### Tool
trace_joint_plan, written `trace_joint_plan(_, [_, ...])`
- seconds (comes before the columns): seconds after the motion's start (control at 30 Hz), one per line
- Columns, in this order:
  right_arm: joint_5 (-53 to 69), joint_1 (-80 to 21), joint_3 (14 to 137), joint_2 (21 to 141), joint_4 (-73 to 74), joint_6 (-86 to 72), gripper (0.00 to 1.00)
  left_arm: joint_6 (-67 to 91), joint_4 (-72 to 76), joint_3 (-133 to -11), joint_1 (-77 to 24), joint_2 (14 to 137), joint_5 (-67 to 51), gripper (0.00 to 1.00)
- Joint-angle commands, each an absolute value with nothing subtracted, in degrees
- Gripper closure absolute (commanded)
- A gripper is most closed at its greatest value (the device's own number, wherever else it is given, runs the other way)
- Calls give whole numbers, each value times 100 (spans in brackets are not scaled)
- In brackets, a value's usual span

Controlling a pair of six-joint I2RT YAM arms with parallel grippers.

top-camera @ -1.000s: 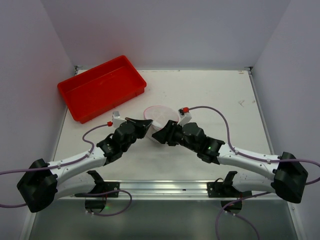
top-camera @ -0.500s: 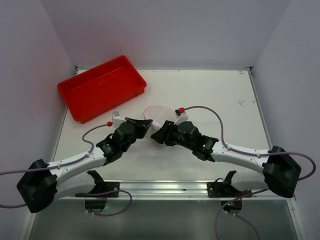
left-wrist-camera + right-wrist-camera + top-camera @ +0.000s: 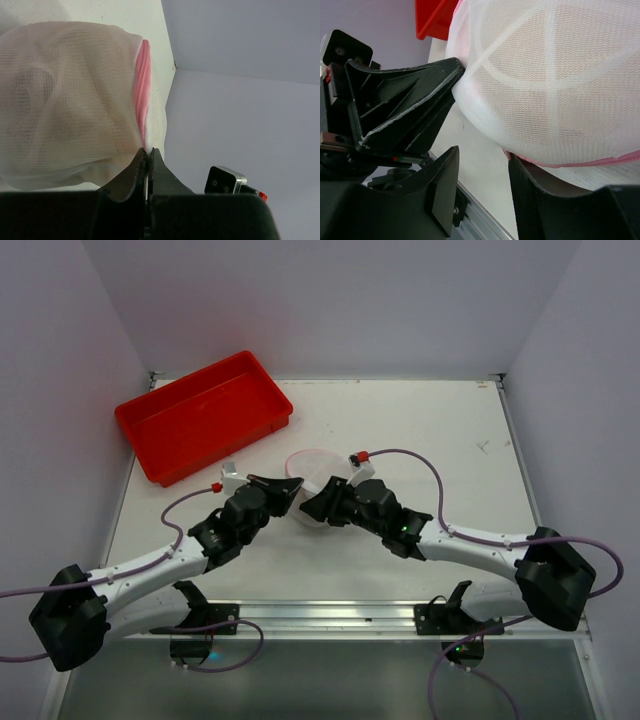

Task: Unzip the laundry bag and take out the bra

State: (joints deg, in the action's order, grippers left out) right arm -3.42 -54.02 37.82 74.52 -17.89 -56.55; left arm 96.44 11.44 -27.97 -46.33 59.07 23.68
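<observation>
Table [image 3: 420, 430]; left claw [image 3: 148, 153] pinches laundry bag [image 3: 65, 100]; right claw [image 3: 482, 157] agape

No readable text, labels, brands, numbers or signs on anything visible.

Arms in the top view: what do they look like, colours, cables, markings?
The left arm and right arm both have white links, black joint housings and black wedge-shaped jaws. A lilac cable loops along each, ending by a small red cap. No sleeves or markings visible.
</observation>
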Motion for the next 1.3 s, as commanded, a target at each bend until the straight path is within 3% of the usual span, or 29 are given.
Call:
trace_joint_plan(0.0, [-404,-5370,3920,7541,-2144,-5634,54,9580,1222,-2812,-4676,5757,2672,100])
trace_joint_plan(0.63, [-624,-5265,3920,7594,-2426,-5520,63,9536,1230,-2707,-4676,5669,2602,100])
trace_joint_plan(1.27, [-993,-5247,3850,7612,-1837,-5581,99,9404,1257,-2558,-4676,5432,2540,100])
